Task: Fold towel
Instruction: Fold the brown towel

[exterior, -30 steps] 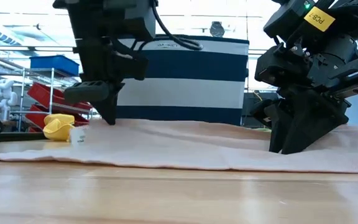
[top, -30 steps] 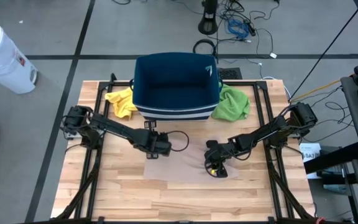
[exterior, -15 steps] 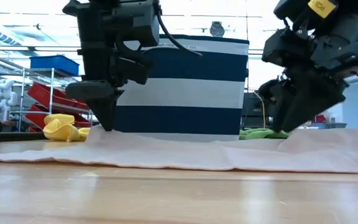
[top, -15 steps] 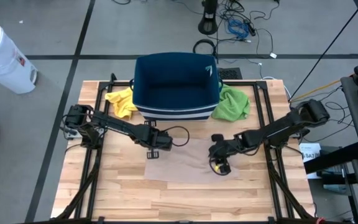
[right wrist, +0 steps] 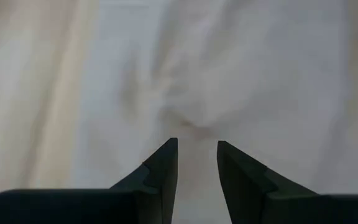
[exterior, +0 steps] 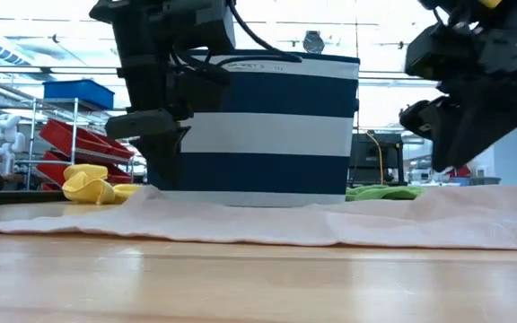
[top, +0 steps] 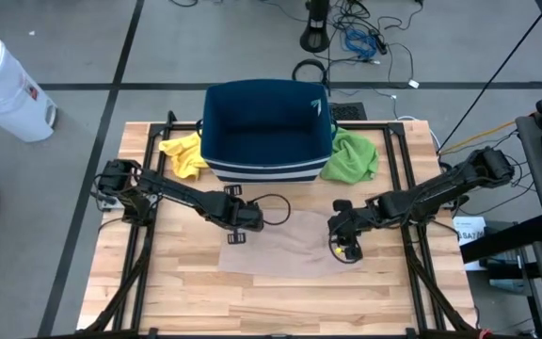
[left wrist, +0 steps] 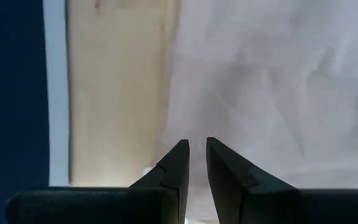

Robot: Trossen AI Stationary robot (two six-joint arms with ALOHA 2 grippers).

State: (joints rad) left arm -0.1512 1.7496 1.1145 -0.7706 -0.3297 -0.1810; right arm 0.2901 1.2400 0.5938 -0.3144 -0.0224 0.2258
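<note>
Judging progress first: I am seeing the towel [top: 285,247] lying spread in one layer on the table [top: 186,292], in front of the basket [top: 266,127], with no fold made in it. I am reading the task as barely begun; every fold is left to do.

I am watching the left gripper [top: 236,232] hanging over the towel's far-left edge, by the basket's front. In the left wrist view its fingers [left wrist: 176,168] are standing narrowly apart, with only a thin gap. I am not seeing cloth between them, so I am calling it empty.

I am watching the right gripper [top: 346,247] poised over the towel's right side. In the right wrist view its fingers [right wrist: 163,168] are showing a slightly wider gap, and a small puckered ridge of cloth is lying just beyond the tips. Nothing is pinched that I can make out. In the low view that side of the towel is rising in a soft hump.

Noting materials:
- The towel is looking thin, pale pinkish-beige, limp, faintly creased, roughly rectangular.
- The table is showing light wooden planks, smooth.
- The basket is looking like navy fabric with white stripes, boxy, open at the top.
- A yellow cloth [top: 184,153] and a green cloth [top: 351,155] are lying crumpled at either side of the basket.
</note>
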